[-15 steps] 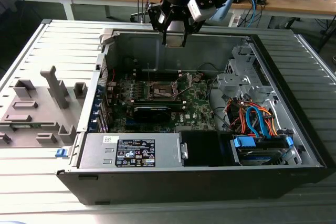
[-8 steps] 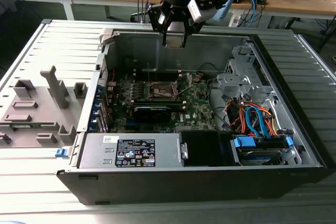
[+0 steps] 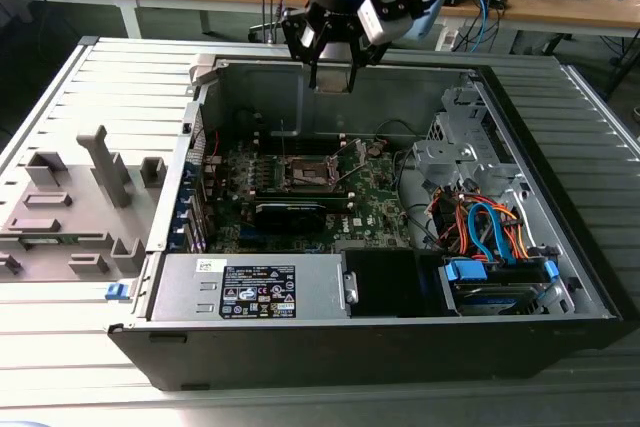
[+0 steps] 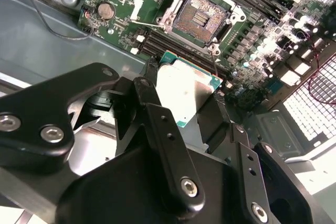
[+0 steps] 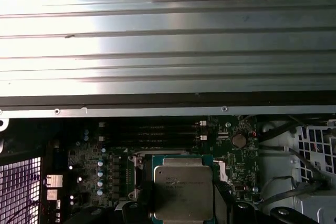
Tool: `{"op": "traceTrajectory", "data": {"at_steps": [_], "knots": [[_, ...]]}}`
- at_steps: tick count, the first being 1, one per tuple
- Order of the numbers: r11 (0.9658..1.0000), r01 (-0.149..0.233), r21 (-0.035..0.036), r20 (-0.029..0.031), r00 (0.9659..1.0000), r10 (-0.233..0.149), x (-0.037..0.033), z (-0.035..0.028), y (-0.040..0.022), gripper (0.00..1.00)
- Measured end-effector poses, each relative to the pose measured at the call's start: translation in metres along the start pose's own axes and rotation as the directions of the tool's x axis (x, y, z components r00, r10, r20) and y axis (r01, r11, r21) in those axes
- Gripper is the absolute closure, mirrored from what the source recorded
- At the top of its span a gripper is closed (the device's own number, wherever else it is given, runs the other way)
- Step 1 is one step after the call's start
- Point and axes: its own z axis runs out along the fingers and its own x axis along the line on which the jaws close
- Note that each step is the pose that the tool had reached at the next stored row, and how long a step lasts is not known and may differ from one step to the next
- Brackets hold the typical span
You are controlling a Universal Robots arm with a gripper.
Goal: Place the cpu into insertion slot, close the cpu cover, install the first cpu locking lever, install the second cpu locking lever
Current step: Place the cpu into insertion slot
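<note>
Nothing slotted yet: the cpu cover stands flipped open and the insertion slot is bare, pins showing, so all four steps are left. The tool is clamped on the cpu, hanging above the back edge of the case, well apart from the slot. Chip's a flat square, dull silver lid, green rim.

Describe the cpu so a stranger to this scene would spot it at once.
In the open computer case lies a green motherboard. Above it hangs the black claw, gripping the cpu. It is a flat square chip with a dull silver top and green rim, held clear of the board.
</note>
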Motion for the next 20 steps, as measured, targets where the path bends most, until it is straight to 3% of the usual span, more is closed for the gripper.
{"op": "traceTrajectory", "data": {"at_steps": [20], "knots": [[1.0, 0.0, 0.0001, 0.0, 1.0, 0.0, -0.0001, 0.0009, -0.0058, 0.45]]}}
